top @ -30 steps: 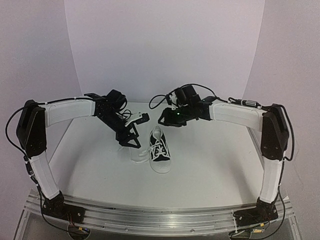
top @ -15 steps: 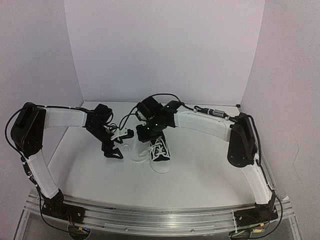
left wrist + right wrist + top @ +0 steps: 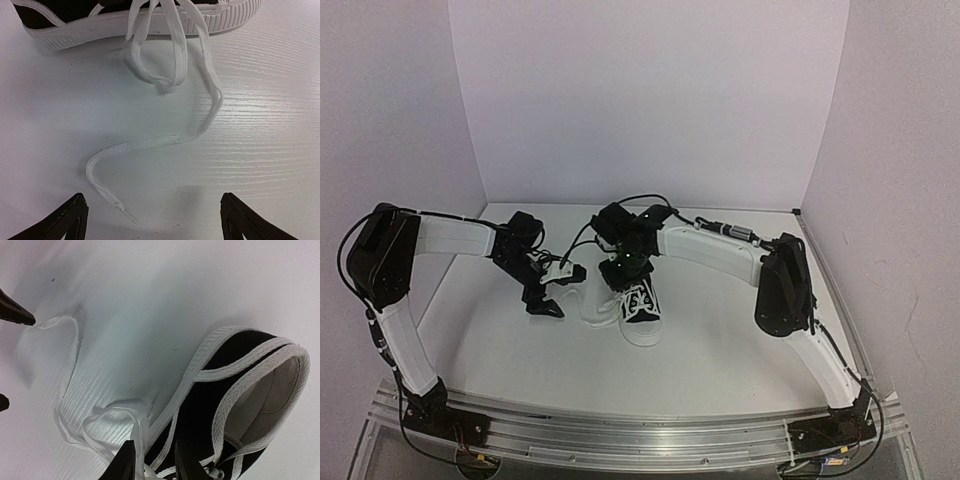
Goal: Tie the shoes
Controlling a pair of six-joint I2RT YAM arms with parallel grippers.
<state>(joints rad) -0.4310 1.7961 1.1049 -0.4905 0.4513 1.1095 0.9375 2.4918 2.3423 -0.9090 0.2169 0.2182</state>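
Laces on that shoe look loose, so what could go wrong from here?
1. The lace end lies flat on the table in front of the open left hand. Closing might scrape the table and miss the lace.
2. The right hand sits among the laces at the shoe, and nothing seems to pin the shoe. A pull may drag or tip it.

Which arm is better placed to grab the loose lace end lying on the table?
Left: the left claw, open, points at the lace tip; the right claw sits over the sneaker.
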